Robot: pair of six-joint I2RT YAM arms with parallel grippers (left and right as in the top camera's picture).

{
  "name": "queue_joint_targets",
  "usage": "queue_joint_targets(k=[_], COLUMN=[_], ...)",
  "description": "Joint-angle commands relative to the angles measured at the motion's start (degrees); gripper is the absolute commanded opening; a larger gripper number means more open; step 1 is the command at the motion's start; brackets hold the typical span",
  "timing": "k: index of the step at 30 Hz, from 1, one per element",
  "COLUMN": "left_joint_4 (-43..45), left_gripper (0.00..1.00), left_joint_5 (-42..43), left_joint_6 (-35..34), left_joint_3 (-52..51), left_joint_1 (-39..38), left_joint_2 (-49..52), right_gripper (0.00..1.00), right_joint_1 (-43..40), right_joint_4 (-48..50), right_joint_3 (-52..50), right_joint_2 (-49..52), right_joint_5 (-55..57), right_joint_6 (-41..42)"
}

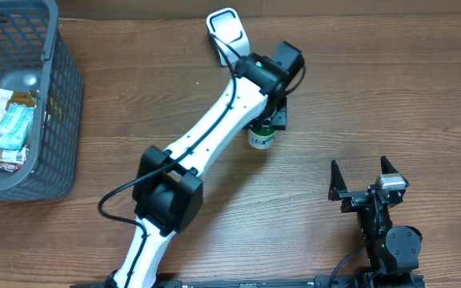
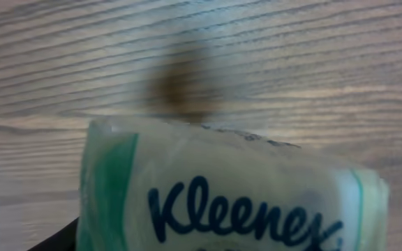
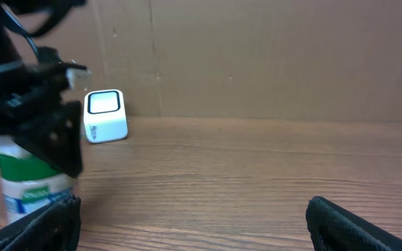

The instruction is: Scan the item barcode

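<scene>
Basket [image 1: 69,120] far left of scanner [image 1: 227,28], other items inside. Left gripper [image 1: 269,122] clamped on tissue pack [image 1: 262,138], near scanner, robot side. We judge pickup done, scan pending, barcode unseen. Right gripper [image 1: 360,170] well right of scanner, jaws apart, empty

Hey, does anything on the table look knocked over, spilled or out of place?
Nothing stands out. The Kleenex pack sits upright in the left gripper, the scanner stands on the table, and the other packets lie inside the basket.
</scene>
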Motion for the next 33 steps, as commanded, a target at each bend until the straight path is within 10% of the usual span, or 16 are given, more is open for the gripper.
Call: queue_joint_targets(k=[1, 33], left_joint_4=[1.60, 4.39], left_gripper=[0.35, 0.48], left_joint_5=[-2.25, -2.21], left_joint_6=[-5.51, -7.39], left_joint_3=[1.03, -1.33], left_joint_1=[-1.05, -4.96], left_joint_2=[2.10, 4.09], right_gripper=[1.00, 1.00], right_joint_1=[0.15, 0.15], right_joint_4=[0.13, 0.13], right_joint_3=[-0.55, -0.55], right_joint_2=[-0.37, -0.37], right_joint_5=[0.55, 0.55], right_joint_6=[-0.26, -0.26])
